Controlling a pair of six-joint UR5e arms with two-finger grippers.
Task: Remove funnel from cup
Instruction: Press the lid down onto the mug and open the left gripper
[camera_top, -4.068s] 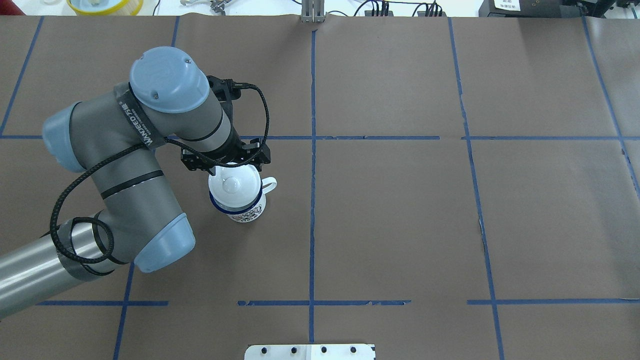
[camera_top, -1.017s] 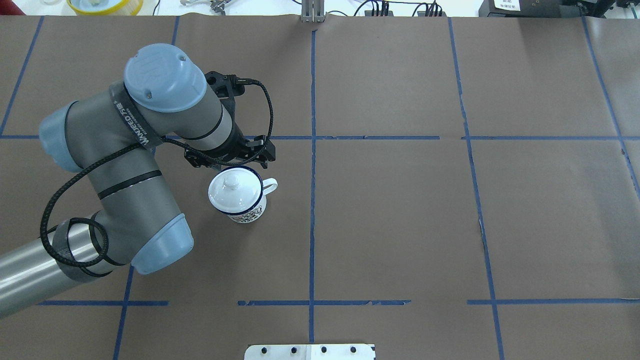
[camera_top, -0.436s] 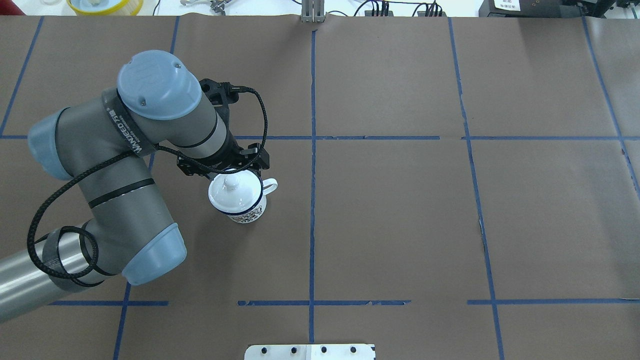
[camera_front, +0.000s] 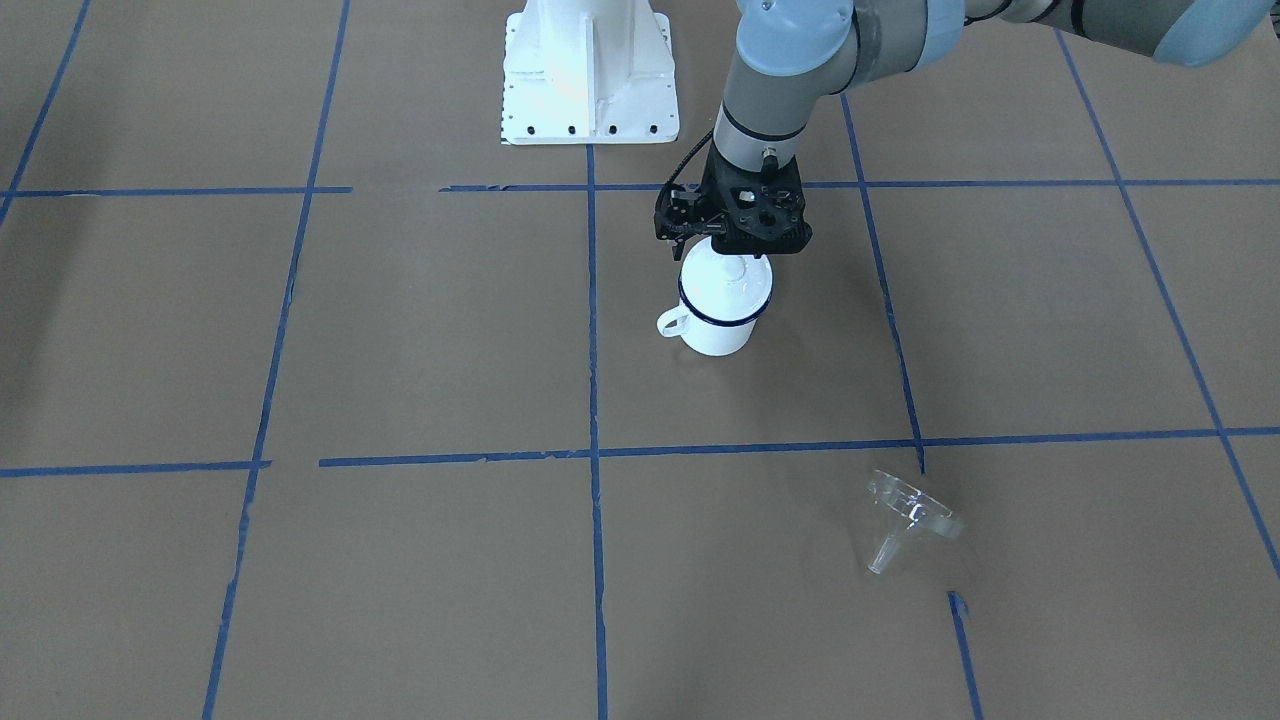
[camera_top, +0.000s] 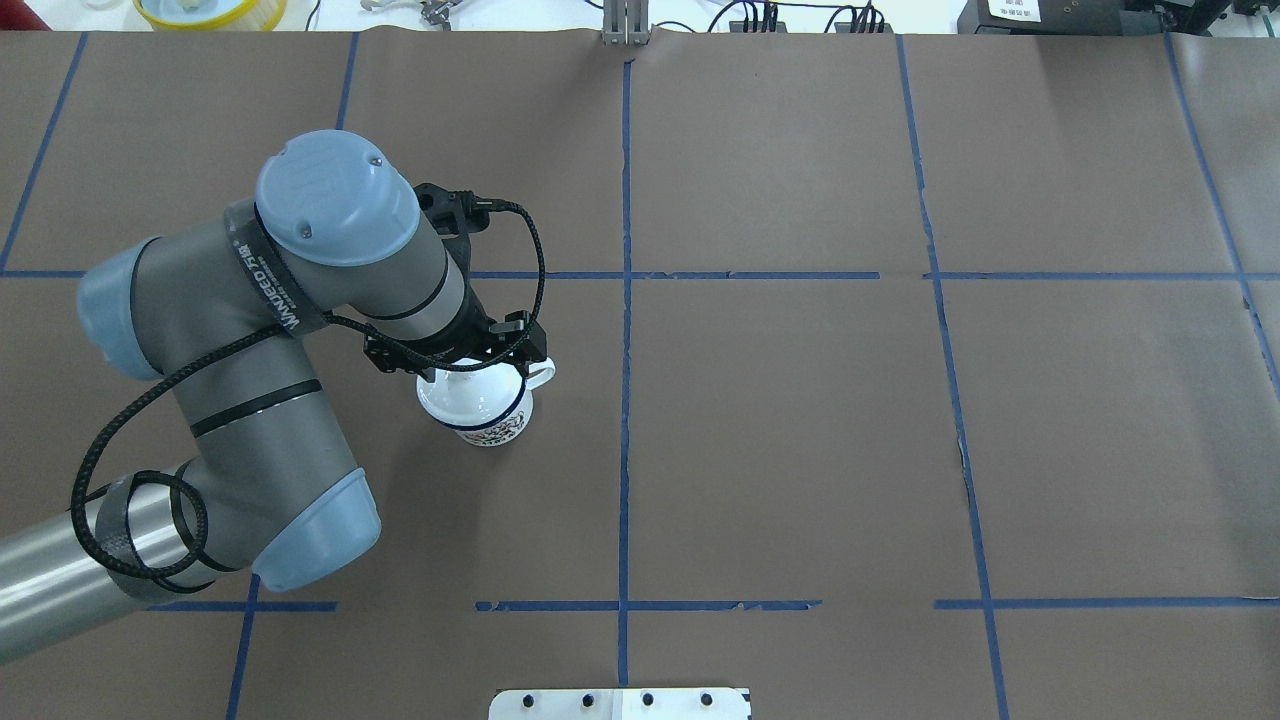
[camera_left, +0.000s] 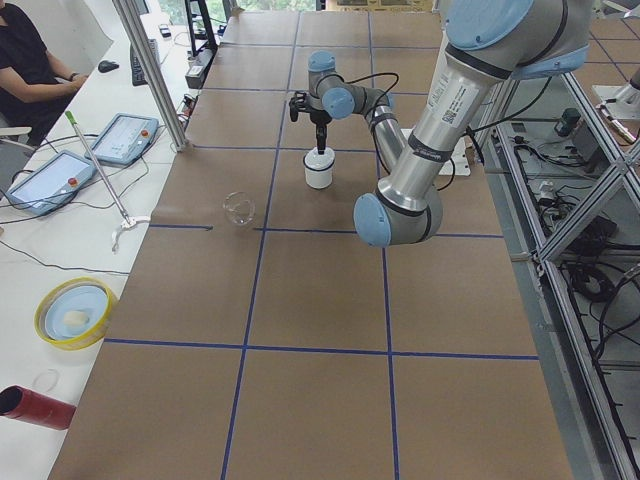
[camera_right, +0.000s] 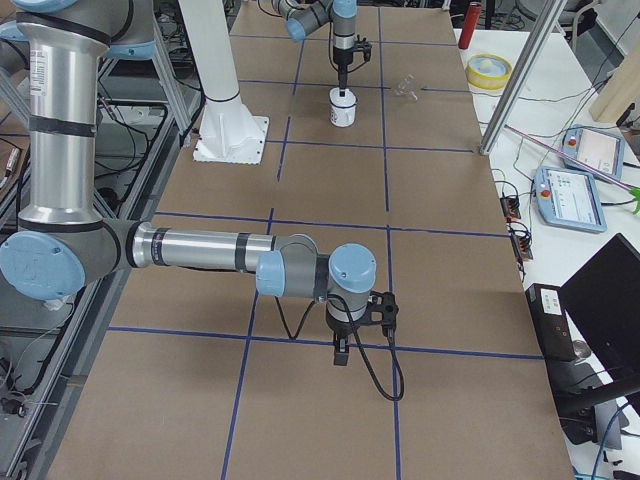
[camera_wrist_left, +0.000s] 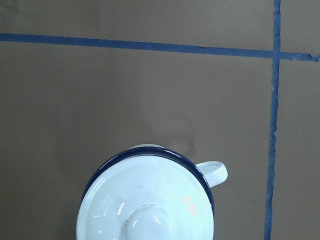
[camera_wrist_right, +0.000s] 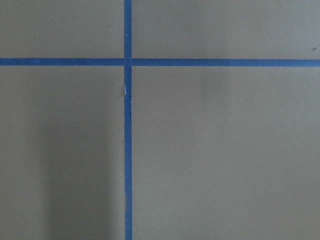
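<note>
Funnel, small, clear and conical with a short spout, is already out of the cup as far as I can see, so I judge the task's main step done.

From the biggest thing down: the brown paper-covered table with its blue tape grid carries everything. My grey-and-blue left arm reaches over the middle of it. The right arm is parked well away, with the right gripper pointing down at bare paper. I cannot tell whether its jaws are apart or together, and I see nothing in it.

The white enamel cup with a dark blue rim and small loop handle stands upright. A white domed lid with a round knob sits on it and covers the mouth. The left gripper hangs directly over that knob. The wrist view shows the lid but no fingers, so I cannot tell how wide the jaws stand.

The funnel lies tipped on its side on the paper, well apart from the cup, with no gripper near it. What is next, I reckon, is to lower the left gripper to the lid's knob.
</note>
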